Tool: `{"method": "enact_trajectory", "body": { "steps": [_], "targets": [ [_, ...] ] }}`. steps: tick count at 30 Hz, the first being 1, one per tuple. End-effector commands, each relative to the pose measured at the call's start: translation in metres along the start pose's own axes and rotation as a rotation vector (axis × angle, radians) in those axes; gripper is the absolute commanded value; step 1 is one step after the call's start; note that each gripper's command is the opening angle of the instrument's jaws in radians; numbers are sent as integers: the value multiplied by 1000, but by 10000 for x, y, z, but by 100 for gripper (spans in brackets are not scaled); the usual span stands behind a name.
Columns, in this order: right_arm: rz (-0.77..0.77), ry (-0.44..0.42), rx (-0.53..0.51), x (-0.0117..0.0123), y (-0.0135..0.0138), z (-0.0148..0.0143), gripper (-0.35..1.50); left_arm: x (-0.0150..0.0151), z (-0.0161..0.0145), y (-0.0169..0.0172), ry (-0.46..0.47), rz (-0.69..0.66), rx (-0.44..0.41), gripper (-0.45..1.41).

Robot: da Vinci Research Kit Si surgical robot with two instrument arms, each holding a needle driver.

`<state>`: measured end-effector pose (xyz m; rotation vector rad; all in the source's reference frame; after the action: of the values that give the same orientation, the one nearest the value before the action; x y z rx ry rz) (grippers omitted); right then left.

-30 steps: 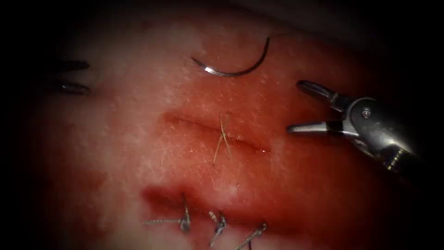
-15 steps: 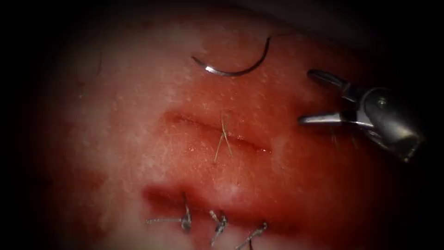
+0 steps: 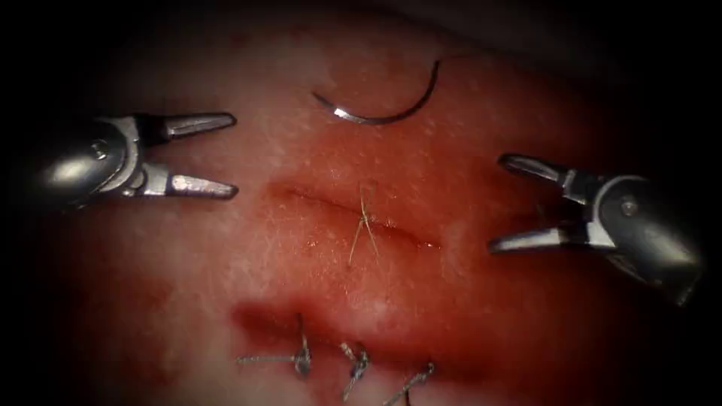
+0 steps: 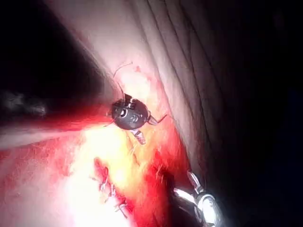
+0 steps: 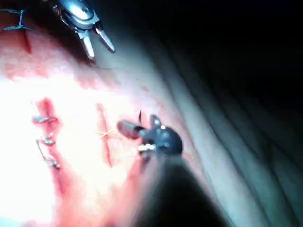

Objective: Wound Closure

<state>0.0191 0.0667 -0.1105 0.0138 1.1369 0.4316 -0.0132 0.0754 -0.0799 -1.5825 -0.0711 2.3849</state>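
Note:
The curved needle lies loose on the tissue beyond the cut, held by neither tool and not in the tissue. One pale stitch with short ends crosses the cut. My left tool is to the left of the cut with its jaws open and nothing in them; it is also in the left wrist view. My right tool is to the right of the cut, jaws spread wide and holding nothing; it is also in the right wrist view.
A second cut nearer the camera carries three dark knotted stitches with cut ends. Red fluid stains the tissue around both cuts. The right tool shows in the left wrist view, and the left tool in the right wrist view.
The left tool has come in from the left edge to beside the cut, jaws open. The right tool has drifted right and then down, jaws still open. The needle has not moved.

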Motion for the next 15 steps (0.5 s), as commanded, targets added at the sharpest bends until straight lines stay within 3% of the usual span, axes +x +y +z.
{"method": "enact_trajectory", "body": {
  "steps": [1,9,15],
  "targets": [
    [-11,5,-4,3,8,8,121,-3,7,-2,0,10,-1,49],
    [-27,5,-7,-2,9,11,121,-16,15,4,28,45,-56,49],
    [-32,5,-7,-1,8,12,118,-17,26,2,75,66,-153,47]
  ]
}}
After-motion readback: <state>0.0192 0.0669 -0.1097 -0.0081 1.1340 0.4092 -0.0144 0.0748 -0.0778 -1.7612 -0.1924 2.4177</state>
